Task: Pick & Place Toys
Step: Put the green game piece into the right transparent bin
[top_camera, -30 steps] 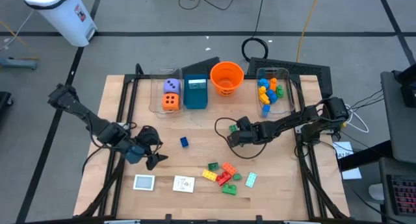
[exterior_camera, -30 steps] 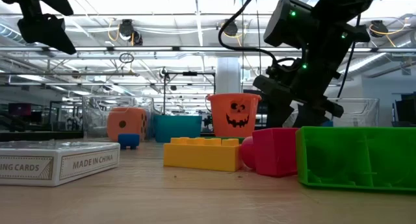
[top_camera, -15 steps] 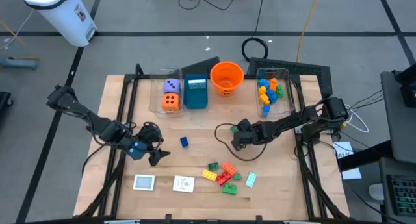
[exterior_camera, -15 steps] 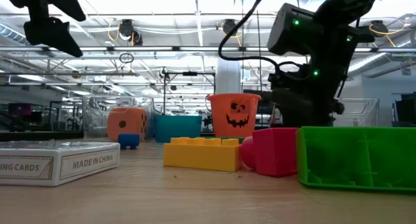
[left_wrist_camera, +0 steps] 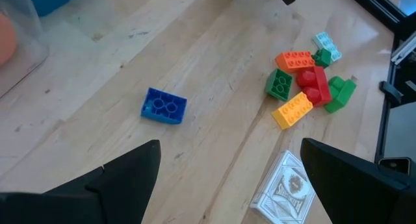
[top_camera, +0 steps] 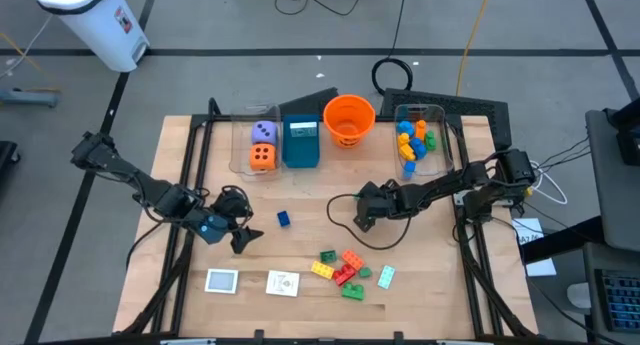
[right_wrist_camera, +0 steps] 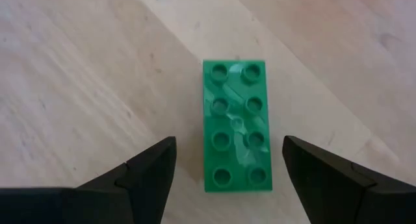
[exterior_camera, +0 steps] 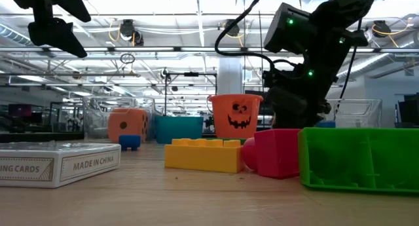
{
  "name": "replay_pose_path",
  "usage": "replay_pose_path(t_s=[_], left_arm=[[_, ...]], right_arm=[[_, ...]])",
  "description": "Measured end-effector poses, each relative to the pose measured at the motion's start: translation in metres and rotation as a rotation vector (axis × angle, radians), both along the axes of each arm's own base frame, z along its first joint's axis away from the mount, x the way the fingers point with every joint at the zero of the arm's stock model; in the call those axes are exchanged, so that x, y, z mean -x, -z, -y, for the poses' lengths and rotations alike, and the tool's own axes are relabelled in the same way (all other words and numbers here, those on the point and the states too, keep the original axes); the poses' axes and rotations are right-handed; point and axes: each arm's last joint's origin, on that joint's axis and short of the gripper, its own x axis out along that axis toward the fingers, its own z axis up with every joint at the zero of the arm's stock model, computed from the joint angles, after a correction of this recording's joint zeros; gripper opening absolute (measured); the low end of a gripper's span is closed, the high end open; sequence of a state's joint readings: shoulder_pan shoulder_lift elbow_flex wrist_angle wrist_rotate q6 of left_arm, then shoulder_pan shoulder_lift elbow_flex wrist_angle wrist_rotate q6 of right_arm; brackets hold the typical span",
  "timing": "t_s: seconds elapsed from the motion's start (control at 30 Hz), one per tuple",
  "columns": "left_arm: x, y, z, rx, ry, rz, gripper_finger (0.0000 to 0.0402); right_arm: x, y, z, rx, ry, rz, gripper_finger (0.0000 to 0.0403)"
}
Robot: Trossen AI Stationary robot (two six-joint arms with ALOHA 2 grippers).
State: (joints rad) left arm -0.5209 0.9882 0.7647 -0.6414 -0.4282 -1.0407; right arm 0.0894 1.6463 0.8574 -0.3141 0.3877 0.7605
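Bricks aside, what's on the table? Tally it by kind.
dice: 2
cards: 2
bins: 2
box: 1
bucket: 1
Total: 8

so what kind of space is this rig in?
Looks like a robotics lab or industrial workshop. The low view shows an open hall with ceiling trusses and strip lights; from above, a wooden bench stands on grey floor with cables trailing off.
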Motion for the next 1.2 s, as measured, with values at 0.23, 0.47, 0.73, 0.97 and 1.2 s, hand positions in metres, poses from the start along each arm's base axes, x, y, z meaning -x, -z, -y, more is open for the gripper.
replay_pose_path(t_s=[0.23,0.47,0.73,0.97,1.2], left_arm=[[0.000,0.000,0.000,-0.007,0.007,0.001,0.0379],[0.000,0.000,0.000,-0.008,0.008,0.001,0.0379],[0.000,0.000,0.000,-0.018,0.017,0.000,0.0379],[0.000,0.000,0.000,-0.022,0.013,0.003,0.0379],[-0.001,0.000,-0.002,-0.029,-0.003,0.007,0.0379]], right_arm=[[-0.001,0.000,0.009,-0.067,-0.011,-0.005,0.0239],[-0.001,0.000,0.010,-0.068,-0.001,-0.003,0.0184],[-0.001,0.000,0.010,-0.068,-0.001,-0.003,0.0138],[-0.001,0.001,0.010,-0.077,-0.003,-0.003,0.0150],[0.001,-0.012,0.009,-0.118,-0.028,0.032,0.0141]])
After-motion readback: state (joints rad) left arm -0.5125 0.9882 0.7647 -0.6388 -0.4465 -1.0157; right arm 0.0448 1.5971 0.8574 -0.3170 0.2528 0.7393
